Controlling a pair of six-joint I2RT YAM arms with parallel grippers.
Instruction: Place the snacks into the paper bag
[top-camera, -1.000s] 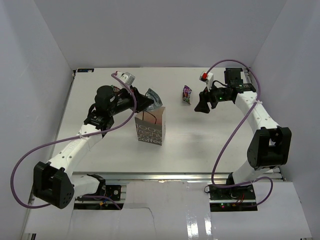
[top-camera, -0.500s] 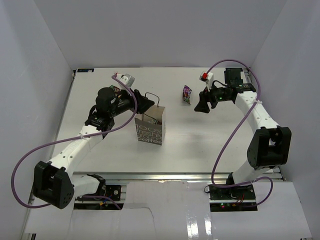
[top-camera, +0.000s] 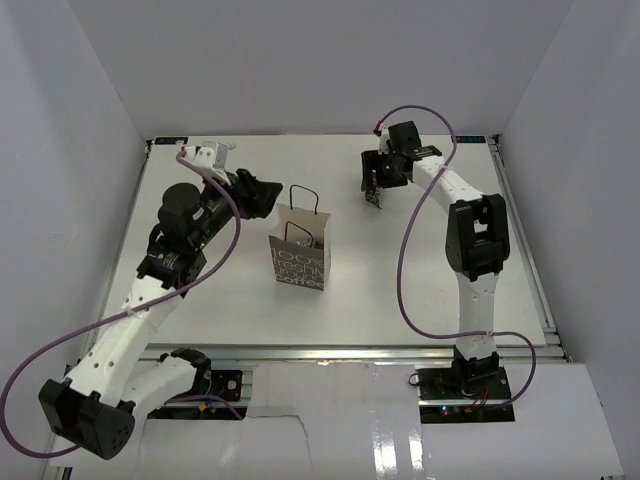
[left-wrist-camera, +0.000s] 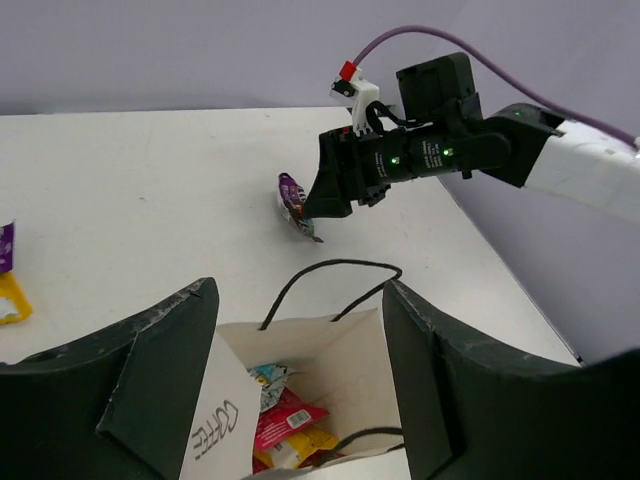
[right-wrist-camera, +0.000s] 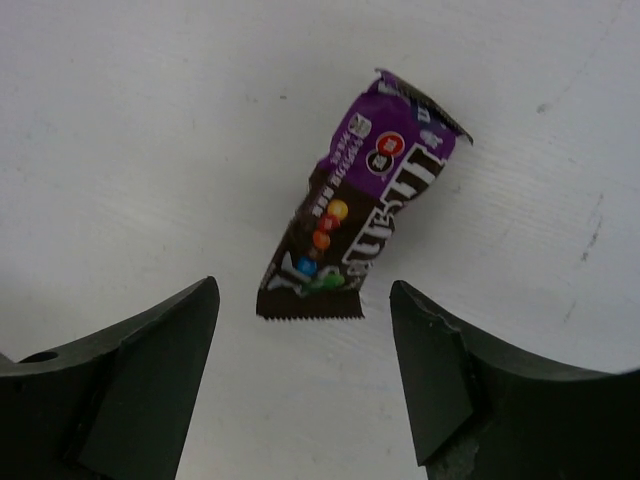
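The paper bag (top-camera: 300, 258) stands upright mid-table, its mouth open. In the left wrist view, the paper bag (left-wrist-camera: 330, 370) holds a red snack (left-wrist-camera: 285, 420), a yellow one (left-wrist-camera: 305, 447) and a pale packet (left-wrist-camera: 262, 382). My left gripper (top-camera: 266, 191) hangs open just above and left of the bag, nothing between its fingers (left-wrist-camera: 160, 380). A dark purple snack (right-wrist-camera: 360, 215) lies flat on the table behind the bag. My right gripper (right-wrist-camera: 303, 325) is open directly over its near end, apart from it. The purple snack (top-camera: 373, 198) and right gripper (top-camera: 379, 178) also show from above.
At the left edge of the left wrist view a purple packet (left-wrist-camera: 4, 246) and a yellow packet (left-wrist-camera: 10, 300) lie on the table. White walls (top-camera: 90, 150) enclose the table on three sides. The bag's black loop handles (left-wrist-camera: 335, 268) stick up above its mouth.
My left gripper opened over the bag, let its silvery packet drop in, and drew back to the left. The right arm swung left over the purple snack and its jaws widened a little.
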